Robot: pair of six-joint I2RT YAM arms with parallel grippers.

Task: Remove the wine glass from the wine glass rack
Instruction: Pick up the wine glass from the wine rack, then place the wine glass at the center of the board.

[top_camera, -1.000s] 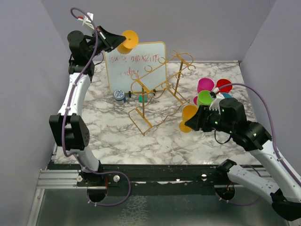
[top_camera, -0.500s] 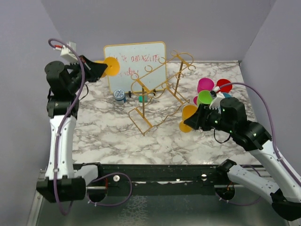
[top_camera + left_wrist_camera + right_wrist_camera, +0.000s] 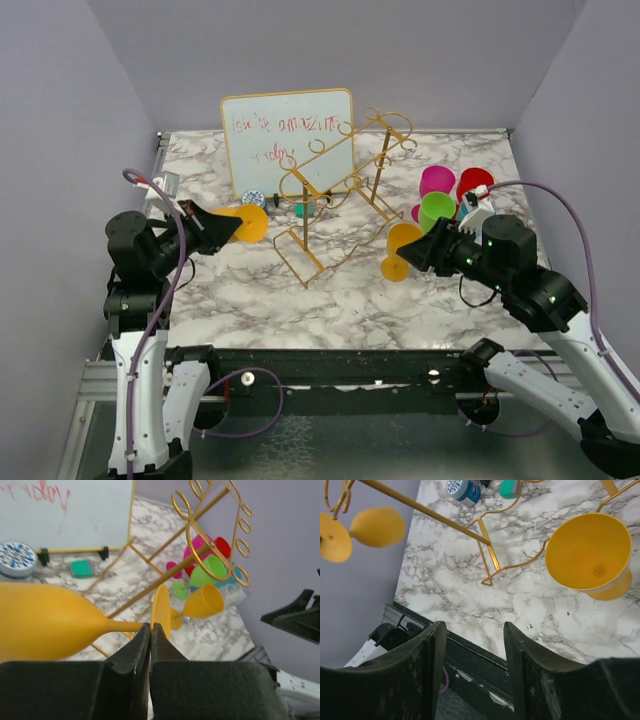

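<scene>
Where the left gripper (image 3: 151,627) bites: black fingers clenched with no gap between them, on the wine glass (image 3: 45,622), right where its thin stem meets the flat foot
wine glass, make: smooth opaque yellow, plastic by the look; long rounded bowl, very thin stem, disc foot seen almost edge-on from the left wrist
wine glass, place: off the rails, held out to the left of the wine glass rack (image 3: 330,190) and apart from it, over the left part of the table (image 3: 250,300); bowl to one side of the fingers, foot at their tips; held high above the table
right gripper (image 3: 474,627): matt black fingers spread apart, nothing between them
yellow goblet (image 3: 587,555): same yellow material, upright on the table with its mouth open upward, just ahead of the right gripper and off to one side, outside its fingers
wine glass rack: thin gold-yellow wire, straight slanted rails, curled scroll ends, narrow foot loops resting on the table
behind the goblet: magenta glass (image 3: 437,180), green glass (image 3: 436,208) and red glass (image 3: 476,182) bunched together near the right wall
whiteboard (image 3: 290,140): white panel with a gold edge, propped upright behind the rack; red handwriting, roughly "amazing" above "today", first word unreadable
round tin (image 3: 254,200): blue and white, lid print too small to read, in front of the whiteboard, near a teal block (image 3: 81,568)
table: white marble pattern with grey veins
</scene>
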